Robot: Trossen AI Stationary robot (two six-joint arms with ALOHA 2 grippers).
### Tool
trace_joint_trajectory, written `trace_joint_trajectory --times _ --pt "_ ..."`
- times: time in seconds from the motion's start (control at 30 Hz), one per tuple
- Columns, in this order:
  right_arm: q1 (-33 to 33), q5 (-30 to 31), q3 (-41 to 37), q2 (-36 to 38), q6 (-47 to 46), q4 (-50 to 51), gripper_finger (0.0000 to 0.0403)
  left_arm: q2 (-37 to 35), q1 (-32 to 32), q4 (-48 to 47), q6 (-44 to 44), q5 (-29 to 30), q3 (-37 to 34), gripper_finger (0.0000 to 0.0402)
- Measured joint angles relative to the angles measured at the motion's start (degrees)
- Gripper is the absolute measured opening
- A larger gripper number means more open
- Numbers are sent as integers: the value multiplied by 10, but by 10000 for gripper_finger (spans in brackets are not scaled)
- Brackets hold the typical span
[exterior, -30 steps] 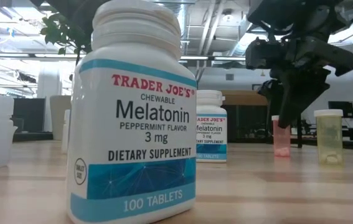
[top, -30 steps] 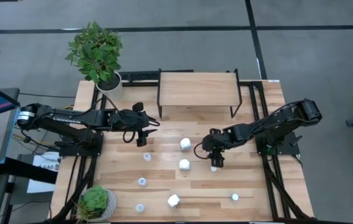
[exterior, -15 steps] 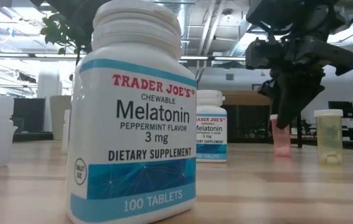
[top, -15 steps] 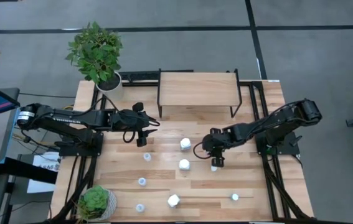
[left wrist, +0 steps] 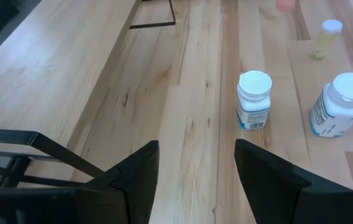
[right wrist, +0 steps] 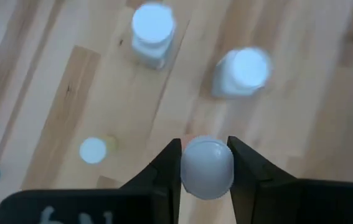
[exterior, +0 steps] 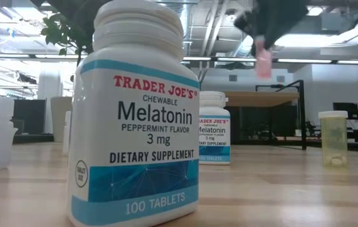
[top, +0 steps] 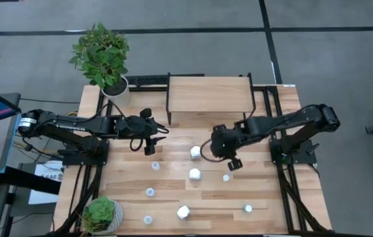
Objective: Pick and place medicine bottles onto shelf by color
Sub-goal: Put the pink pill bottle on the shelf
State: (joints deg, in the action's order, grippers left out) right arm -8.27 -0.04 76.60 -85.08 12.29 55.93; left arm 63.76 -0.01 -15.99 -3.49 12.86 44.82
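- Medicine bottles, nearest first: big white one (exterior: 137,113) fills left-centre of low view, label reads Melatonin; second white one (exterior: 213,128) behind it, mid-frame; yellowish one (exterior: 333,138) at right, all standing on worktop (exterior: 280,189).
- High view: white bottles at centre (top: 195,174), (top: 195,152) and lower centre (top: 183,212); small pale ones scattered lower left (top: 150,192), (top: 147,219) and lower right (top: 248,208).
- Right claw (top: 233,164) mid-frame, right of centre, lifted off worktop, pinching pink bottle (exterior: 263,62); wrist view shows its white cap (right wrist: 207,167) between the fingers (right wrist: 164,165).
- Left claw (top: 153,146) left of centre, spread, holding nothing; fingers (left wrist: 140,171) over bare wood.
- Shelf (top: 209,94) top centre, farthest back.
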Motion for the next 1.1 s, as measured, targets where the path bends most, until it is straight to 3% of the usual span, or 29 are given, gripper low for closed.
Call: trace_joint_trajectory --times 0.23,0.47,0.77,0.93,1.1 --pt "85 2 131 0 108 101 101 0 0 0 0 0 0 199" --pt "244 4 190 0 194 109 102 0 0 0 0 0 0 199" --pt "487 4 190 -6 126 92 102 0 0 0 0 0 0 199" --pt "557 1 190 -17 81 84 102 0 0 0 0 0 0 199" --pt "583 1 190 -62 55 83 102 0 0 0 0 0 0 199"
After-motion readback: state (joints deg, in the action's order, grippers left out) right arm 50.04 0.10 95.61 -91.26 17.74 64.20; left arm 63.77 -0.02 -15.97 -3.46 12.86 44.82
